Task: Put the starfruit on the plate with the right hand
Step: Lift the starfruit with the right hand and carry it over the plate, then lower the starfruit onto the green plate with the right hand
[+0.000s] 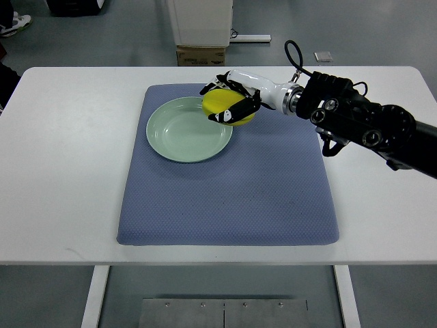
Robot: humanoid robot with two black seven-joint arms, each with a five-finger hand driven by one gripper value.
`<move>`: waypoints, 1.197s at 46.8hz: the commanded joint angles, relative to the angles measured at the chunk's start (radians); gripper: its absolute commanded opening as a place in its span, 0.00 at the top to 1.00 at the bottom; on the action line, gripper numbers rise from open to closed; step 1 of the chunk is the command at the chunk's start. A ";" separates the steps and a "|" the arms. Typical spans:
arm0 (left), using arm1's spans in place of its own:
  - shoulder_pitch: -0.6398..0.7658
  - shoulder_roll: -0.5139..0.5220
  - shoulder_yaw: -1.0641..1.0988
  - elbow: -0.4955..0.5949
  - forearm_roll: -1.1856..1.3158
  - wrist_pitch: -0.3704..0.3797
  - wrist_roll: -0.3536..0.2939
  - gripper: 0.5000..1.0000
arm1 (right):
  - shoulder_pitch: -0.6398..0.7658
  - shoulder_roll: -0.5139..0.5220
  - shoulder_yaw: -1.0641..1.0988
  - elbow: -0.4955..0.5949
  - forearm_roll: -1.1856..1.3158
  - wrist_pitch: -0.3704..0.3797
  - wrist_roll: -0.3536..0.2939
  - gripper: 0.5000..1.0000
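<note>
A white table (68, 171) stands on a grey floor, seen steeply from above in the only view, with a blue-grey mat (232, 198) spread across its middle. Beyond the far edge sit a cardboard box (201, 55) and the base of a white cabinet (201, 20); a shoe (15, 25) shows at the upper left corner of the picture.

On the mat's far left part rests a pale green plate (179, 140), round and shallow. The right hand (235, 99) comes in on a black arm (369, 126) from the picture's right edge, its white wrist reaching across the table's far side. Its dark-tipped fingers (225, 115) are curled around a yellow starfruit (225, 104), gripping it from above and from the near side (the fruit's ribs are too small to make out). The starfruit sits at the plate's far right rim, overlapping the rim in the picture; whether it touches the plate or hangs just over it cannot be told from this angle. A black cable (293, 55) loops up from the wrist joint.

The plate's bowl holds nothing. A small grey square (323, 57) lies on the floor behind the table.
</note>
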 commanded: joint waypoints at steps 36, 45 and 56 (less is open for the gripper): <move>0.000 0.000 0.001 0.000 0.000 0.000 0.000 0.00 | 0.023 0.088 0.000 -0.132 0.037 -0.002 -0.043 1.00; 0.000 0.000 0.001 0.000 0.000 0.001 0.000 0.00 | 0.022 0.088 0.002 -0.098 0.039 0.003 -0.032 1.00; 0.000 0.000 -0.001 0.000 0.000 0.000 0.000 0.00 | 0.015 0.088 -0.009 -0.066 0.066 0.006 -0.042 1.00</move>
